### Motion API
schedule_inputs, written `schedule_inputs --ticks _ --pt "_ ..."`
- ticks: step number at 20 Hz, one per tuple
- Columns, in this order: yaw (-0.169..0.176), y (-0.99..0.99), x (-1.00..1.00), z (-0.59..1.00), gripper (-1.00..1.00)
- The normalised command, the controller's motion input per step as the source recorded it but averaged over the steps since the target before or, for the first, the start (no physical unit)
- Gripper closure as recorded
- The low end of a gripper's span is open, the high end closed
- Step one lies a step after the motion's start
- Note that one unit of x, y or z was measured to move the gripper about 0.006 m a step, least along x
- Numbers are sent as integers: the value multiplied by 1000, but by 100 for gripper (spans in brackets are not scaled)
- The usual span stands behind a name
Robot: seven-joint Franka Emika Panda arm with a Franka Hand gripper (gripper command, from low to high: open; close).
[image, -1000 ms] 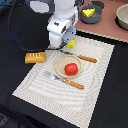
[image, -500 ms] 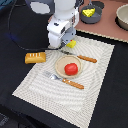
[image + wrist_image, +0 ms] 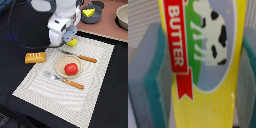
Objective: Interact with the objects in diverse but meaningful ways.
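My gripper is down at the far edge of the placemat, on the yellow red-marked butter packet. In the wrist view the packet fills the gap between the two teal pads, touching both. A red tomato lies on a small tan plate. The orange-brown bread loaf lies on the dark table at the exterior view's left. The yellow cheese wedge sits in the blue-grey pot at the back.
A knife lies behind the plate and a fork in front of it, both on the striped placemat. A pale bowl stands at the back right on a pinkish surface.
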Motion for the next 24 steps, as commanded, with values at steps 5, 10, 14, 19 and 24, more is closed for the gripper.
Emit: schedule_inputs --ticks 5,10,14,19,24 --pt "0 213 -649 568 100" --pt "0 10 -800 12 100" --pt "0 -48 -766 -125 100" --pt "0 -105 -704 -214 100" --pt "0 -151 -590 -236 100"
